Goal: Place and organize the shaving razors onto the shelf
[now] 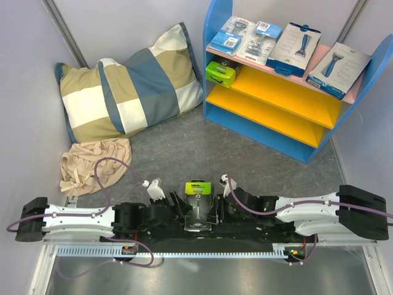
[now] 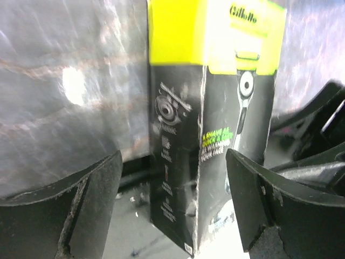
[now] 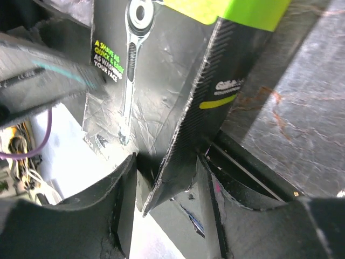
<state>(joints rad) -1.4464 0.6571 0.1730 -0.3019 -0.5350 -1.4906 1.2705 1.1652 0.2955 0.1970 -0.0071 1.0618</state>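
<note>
Though five shelved, one pack [image 1: 198, 198] off-shelf.

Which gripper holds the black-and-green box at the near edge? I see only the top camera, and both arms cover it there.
Observer: In the right wrist view, the right gripper has its fingers on either side of the narrow side of the black-and-lime box. I cannot tell whether they press on it.
Operator: And what does the left one do?
Observer: In the left wrist view, the left gripper is wide open. A clear gap shows between one finger and the box, so it has no grip.
</note>
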